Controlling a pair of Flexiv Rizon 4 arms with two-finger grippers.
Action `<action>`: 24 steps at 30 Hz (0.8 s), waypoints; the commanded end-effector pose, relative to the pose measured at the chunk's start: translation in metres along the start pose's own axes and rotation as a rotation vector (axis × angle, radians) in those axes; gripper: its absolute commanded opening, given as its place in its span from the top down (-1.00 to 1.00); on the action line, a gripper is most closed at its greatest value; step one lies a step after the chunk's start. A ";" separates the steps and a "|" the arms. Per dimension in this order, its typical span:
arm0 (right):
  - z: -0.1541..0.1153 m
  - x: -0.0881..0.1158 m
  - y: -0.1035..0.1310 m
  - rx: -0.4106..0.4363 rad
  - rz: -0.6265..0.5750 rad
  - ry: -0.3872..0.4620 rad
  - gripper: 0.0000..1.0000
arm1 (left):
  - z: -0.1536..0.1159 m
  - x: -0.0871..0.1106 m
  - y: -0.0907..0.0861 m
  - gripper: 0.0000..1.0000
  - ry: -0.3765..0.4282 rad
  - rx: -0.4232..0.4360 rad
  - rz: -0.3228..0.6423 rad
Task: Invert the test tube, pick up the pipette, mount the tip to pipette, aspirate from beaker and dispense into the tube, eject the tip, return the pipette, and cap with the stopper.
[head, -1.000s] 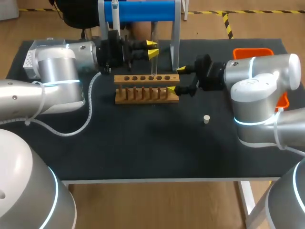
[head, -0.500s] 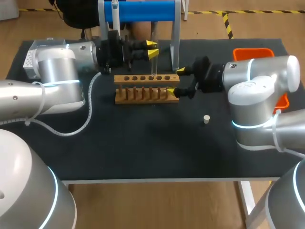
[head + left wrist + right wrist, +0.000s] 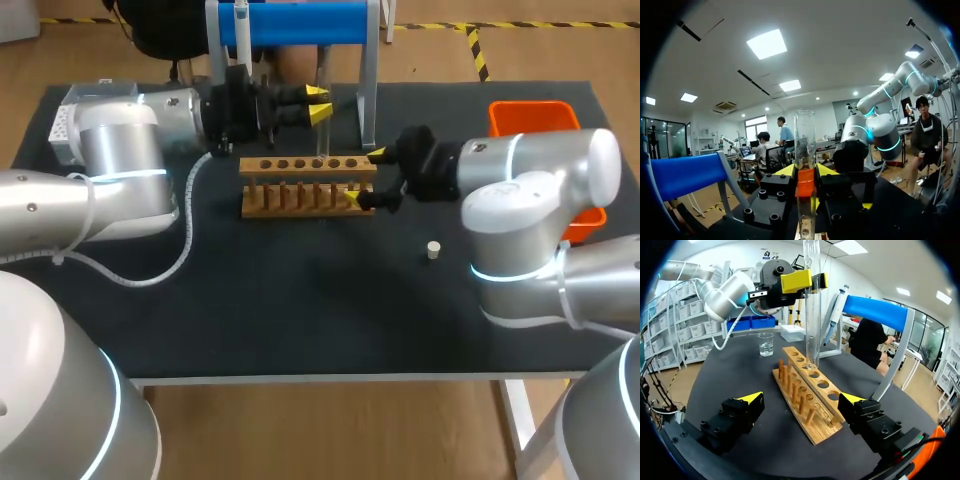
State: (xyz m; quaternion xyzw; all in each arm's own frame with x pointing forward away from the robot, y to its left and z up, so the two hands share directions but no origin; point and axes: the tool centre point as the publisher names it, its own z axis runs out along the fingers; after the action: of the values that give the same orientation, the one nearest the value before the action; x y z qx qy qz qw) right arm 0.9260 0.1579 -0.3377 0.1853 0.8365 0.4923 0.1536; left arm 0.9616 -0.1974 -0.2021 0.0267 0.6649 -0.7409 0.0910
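Black table [image 3: 300,300], left gripper [image 3: 320,103] pinching upright test tube [image 3: 804,140], seemingly in rack [image 3: 308,165]; right gripper [image 3: 365,175] spread alongside.

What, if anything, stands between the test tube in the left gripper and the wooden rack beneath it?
Nothing visible does. The test tube, held upright by the left gripper, has its lower end right at a hole in the rack.

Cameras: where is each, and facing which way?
Head view: above, behind; looks down on the table; both arms show.
Left wrist view: left wrist, facing the right arm; left gripper holds the test tube.
Right wrist view: right wrist, looking along the rack; right gripper open.
Shared: both wrist views show the test tube.
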 end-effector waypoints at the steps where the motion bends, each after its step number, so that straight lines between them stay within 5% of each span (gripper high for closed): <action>1: 0.003 0.000 0.000 -0.001 0.007 -0.005 -1.00 | -0.001 0.000 0.000 1.00 0.003 0.002 0.001; 24: 0.002 -0.001 0.000 0.000 0.016 0.001 -1.00 | 0.000 0.001 0.000 1.00 0.004 -0.001 -0.002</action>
State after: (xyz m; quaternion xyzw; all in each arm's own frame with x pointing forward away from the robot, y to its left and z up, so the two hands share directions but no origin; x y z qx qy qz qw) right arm 0.9275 0.1589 -0.3390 0.1920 0.8341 0.4948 0.1503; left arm 0.9602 -0.1971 -0.2024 0.0265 0.6652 -0.7407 0.0901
